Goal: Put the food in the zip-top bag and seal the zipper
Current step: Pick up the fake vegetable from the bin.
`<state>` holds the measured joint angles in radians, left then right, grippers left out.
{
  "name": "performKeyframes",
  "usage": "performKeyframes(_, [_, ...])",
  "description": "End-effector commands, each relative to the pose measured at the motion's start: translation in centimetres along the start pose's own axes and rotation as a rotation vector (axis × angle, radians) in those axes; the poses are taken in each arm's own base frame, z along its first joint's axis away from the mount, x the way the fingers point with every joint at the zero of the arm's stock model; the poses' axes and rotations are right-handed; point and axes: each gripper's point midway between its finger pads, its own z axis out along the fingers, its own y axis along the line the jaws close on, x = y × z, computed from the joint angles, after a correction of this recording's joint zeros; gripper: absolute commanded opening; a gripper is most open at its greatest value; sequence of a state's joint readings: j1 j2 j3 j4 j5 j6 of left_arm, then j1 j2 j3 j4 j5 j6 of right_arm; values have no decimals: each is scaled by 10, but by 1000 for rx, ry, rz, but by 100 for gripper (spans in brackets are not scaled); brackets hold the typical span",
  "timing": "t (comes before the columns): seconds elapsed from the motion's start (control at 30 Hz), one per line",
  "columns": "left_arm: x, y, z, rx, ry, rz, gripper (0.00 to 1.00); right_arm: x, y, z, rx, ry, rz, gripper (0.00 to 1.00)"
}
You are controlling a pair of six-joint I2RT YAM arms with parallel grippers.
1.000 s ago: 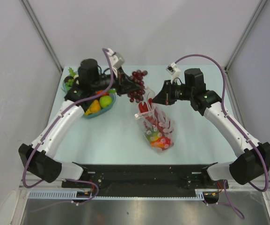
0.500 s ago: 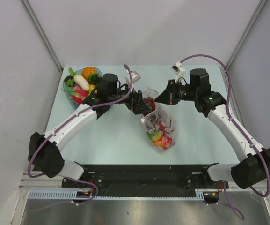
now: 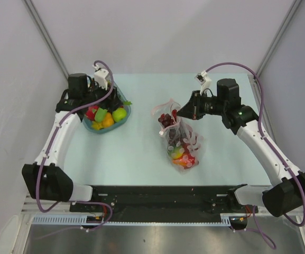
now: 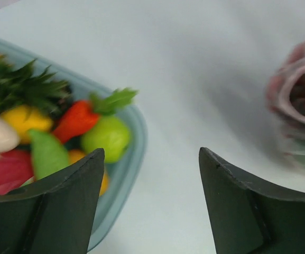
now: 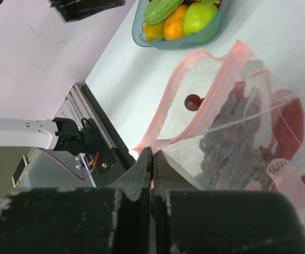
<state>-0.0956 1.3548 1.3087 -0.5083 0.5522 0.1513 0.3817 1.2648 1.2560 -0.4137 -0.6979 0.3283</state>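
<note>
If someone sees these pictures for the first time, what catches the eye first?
The clear zip-top bag in the middle of the table, already holding colourful toy food, with the right hand pinching its pink zipper. At the far left, a blue-green tray of bright fruits sits below the open left hand.

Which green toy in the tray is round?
The lime-green fruit beside the tray rim, next to the red piece; the other green toy is elongated.
</note>
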Motion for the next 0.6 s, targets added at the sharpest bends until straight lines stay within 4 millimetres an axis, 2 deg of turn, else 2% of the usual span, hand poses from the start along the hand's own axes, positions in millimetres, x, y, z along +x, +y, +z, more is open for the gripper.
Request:
performKeyframes(0.0, [28,75,-5,-234,169,132,74,-15,18,-9,-52,-57,-77,0])
performKeyframes(0.03, [34,96,-9,-316,206,144,73,-16,18,-10,-51,-58,-78,0])
performKeyframes(0.07, [43,109,-2,-341,247,135,72,-15,18,-10,-49,-57,-77,0])
performKeyframes(0.13, [48,126,-1,-396,286,125,72,-16,17,-9,-47,-56,-76,0])
performKeyframes(0.23, [66,144,10,-438,357,98,72,-17,18,-8,-48,-53,-78,0])
performKeyframes(0.3, [81,154,20,-451,398,81,72,-18,18,-8,-47,-52,-80,0])
performKeyframes(0.37, [85,161,24,-468,421,75,72,-18,17,-8,-43,-51,-81,0])
performKeyframes(0.4, [95,165,30,-468,451,68,72,-19,17,-7,-41,-51,-81,0])
performKeyframes(0.57, [120,172,40,-458,526,54,70,-21,15,-7,-33,-52,-83,0])
